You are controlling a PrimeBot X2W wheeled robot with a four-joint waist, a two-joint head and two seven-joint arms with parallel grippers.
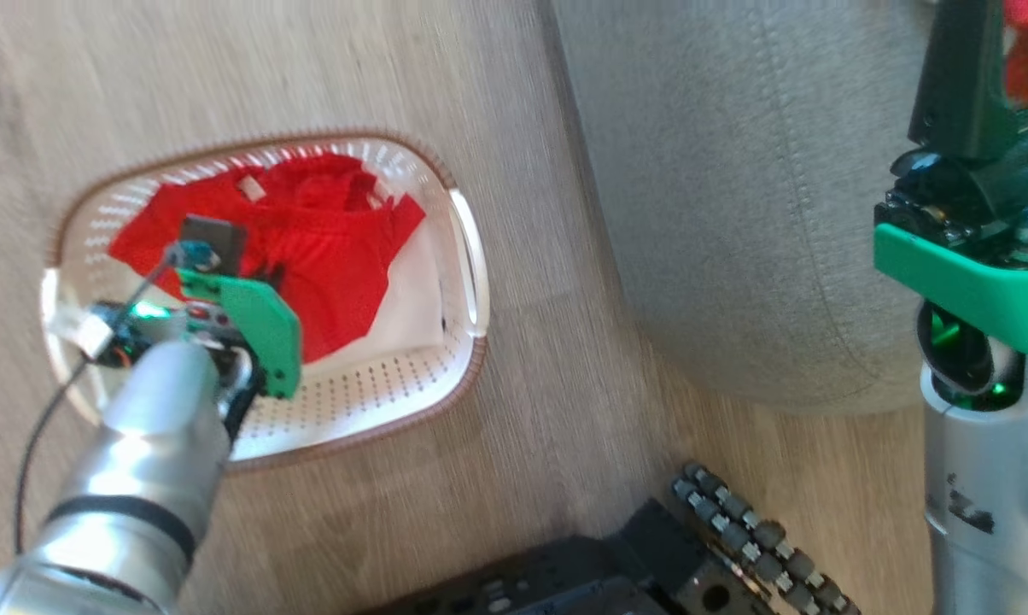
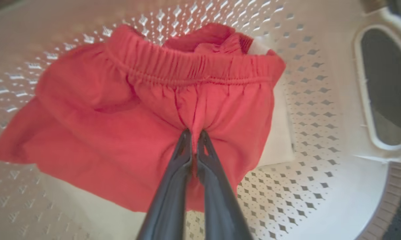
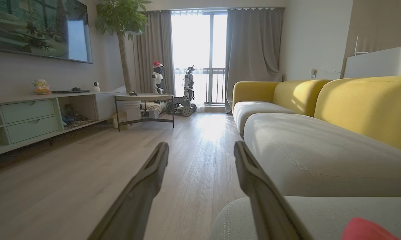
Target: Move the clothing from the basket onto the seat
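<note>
The basket (image 1: 467, 256) stands on the wooden floor with red clothing (image 1: 335, 248) heaped in it. My left wrist (image 1: 241, 325) reaches down into it. In the left wrist view my left gripper (image 2: 195, 134) is shut on a pinched fold of the clothing (image 2: 147, 113), just below its elastic waistband, and a white panel (image 2: 277, 133) shows beside it against the perforated basket wall (image 2: 320, 100). My right gripper (image 3: 200, 148) stands open with nothing between its fingers, above the seat (image 3: 320, 156). A red piece of clothing (image 3: 367, 230) lies on the near cushion.
The seat (image 1: 736, 213) lies to the right of the basket, with yellow backrests (image 3: 363, 103). My dark base (image 1: 608, 572) is at the bottom. Farther off stand a low cabinet (image 3: 30, 116), a round table (image 3: 144, 98), a potted plant (image 3: 120, 20) and another robot (image 3: 187, 90).
</note>
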